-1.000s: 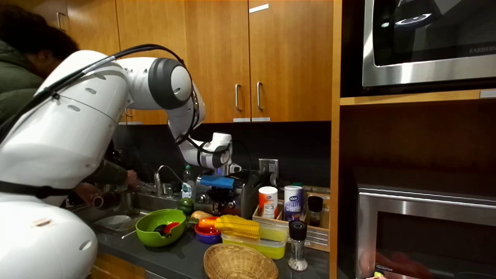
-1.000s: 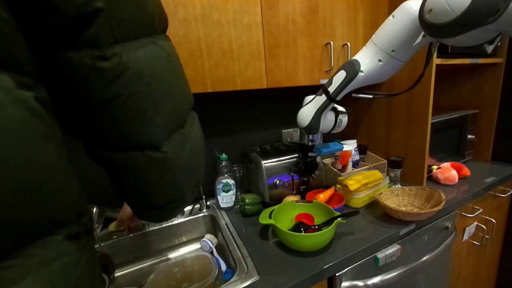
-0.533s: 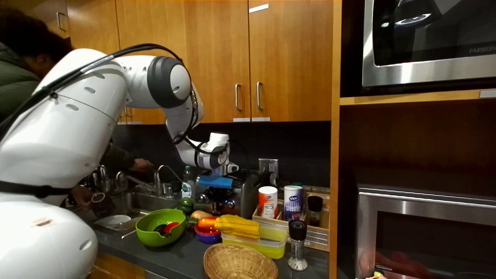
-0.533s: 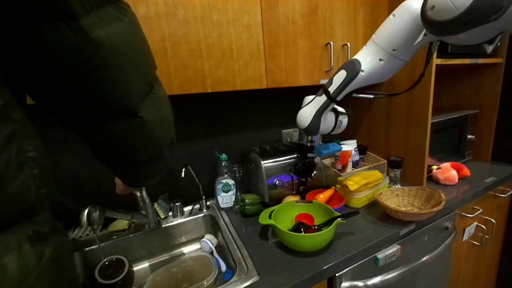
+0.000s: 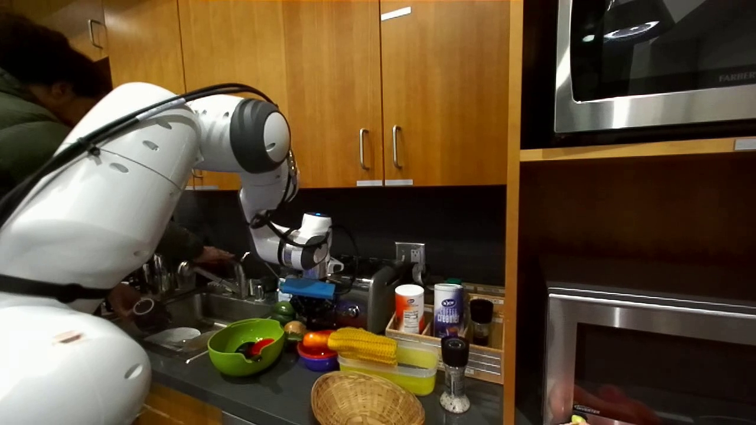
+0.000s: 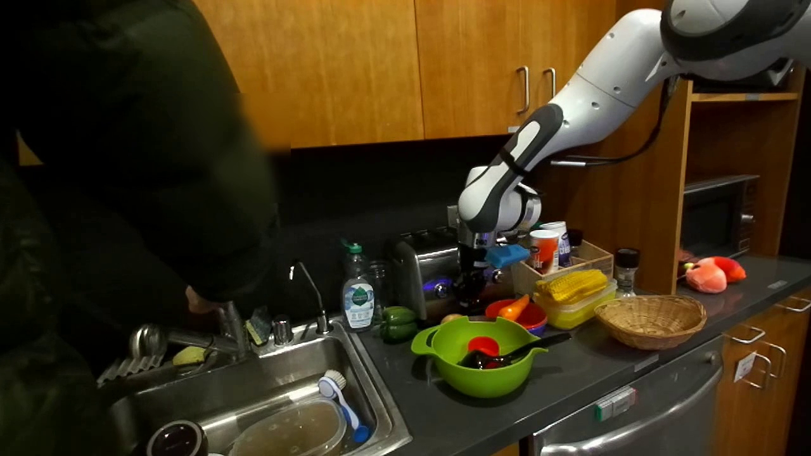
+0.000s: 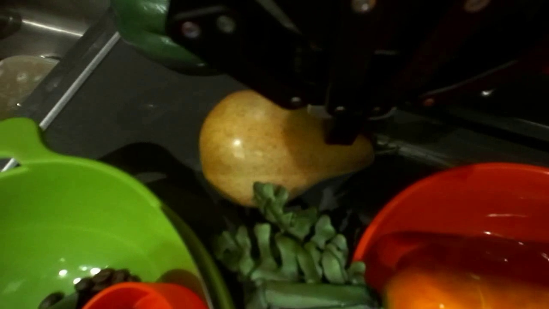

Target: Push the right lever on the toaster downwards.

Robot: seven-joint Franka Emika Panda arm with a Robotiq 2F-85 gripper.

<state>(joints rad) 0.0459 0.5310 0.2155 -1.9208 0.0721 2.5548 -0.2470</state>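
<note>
Kitchen ctr. (image 6: 589,364): toaster (image 6: 432,267) knob side faces away fr. wall (image 6: 380,190), long axis approx. parallel; claw (image 7: 342,134) pressed tog.

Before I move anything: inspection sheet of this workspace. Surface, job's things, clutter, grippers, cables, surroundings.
Surface: dark grey countertop, beside a steel sink.
Job's things: toaster, shiny metal, upright, front partly hidden; right lever can't be made out.
Clutter: green bell pepper, butternut squash, green mixing bowl with a red cup inside, red bowl, corn cob on a yellow container, wicker basket.
Grippers: gripper shut, in front of the toaster; in its grip, nothing seen.
Cables: black cable along the arm, with a loop near the gripper.
Surroundings: person at the sink; wooden upper cabinets; steel-framed microwave.
</note>
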